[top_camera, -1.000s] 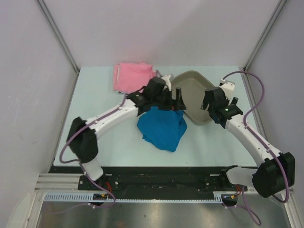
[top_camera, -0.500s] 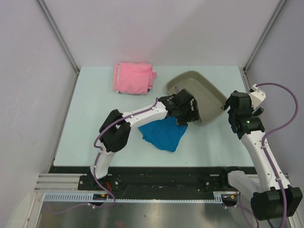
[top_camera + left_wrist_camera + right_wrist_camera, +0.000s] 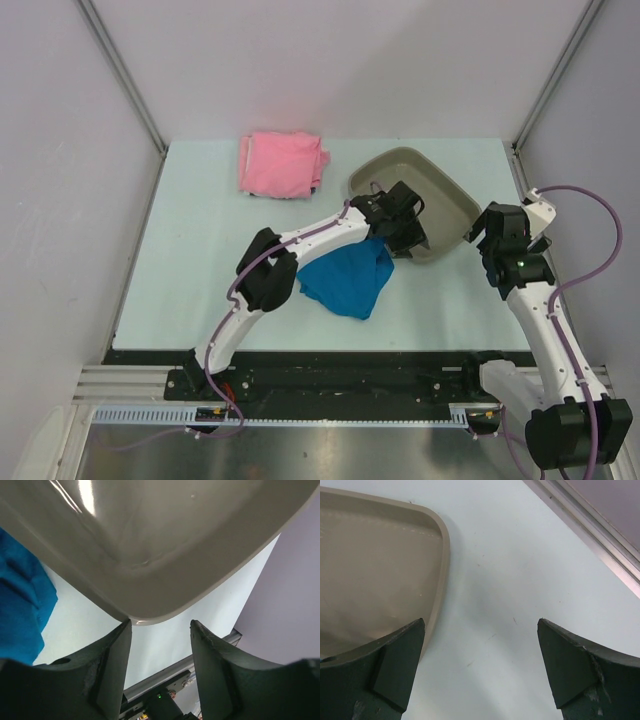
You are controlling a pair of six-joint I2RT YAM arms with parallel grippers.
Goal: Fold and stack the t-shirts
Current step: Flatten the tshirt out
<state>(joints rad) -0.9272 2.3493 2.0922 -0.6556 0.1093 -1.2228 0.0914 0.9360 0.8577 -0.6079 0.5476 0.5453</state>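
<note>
Near the middle of the table [image 3: 190, 250] lies the blue t-shirt [image 3: 345, 282], a crumpled, roughly triangular heap of soft cloth with loose folds. The pink t-shirt [image 3: 282, 165] sits at the far left of the table, folded into a flattish, uneven square, well apart from the blue one. Just beside the blue shirt, on its far right side, is the tray [image 3: 452, 200], a rectangle of smooth grey-beige plastic with rounded corners and a raised rim.

The left gripper [image 3: 405, 228] hangs over the spot where shirt and tray meet. In the left wrist view its dark, matte fingers [image 3: 112, 665] stand moderately apart with nothing between them. The tray's glossy face fills the view above them, its rounded corner just past their tips.

The right gripper [image 3: 487, 232] is at the tray's right side. Its wedge-shaped fingers [image 3: 395, 665] are spread wide over bare table, gripping nothing, with the tray's rim beside one of them.
</note>
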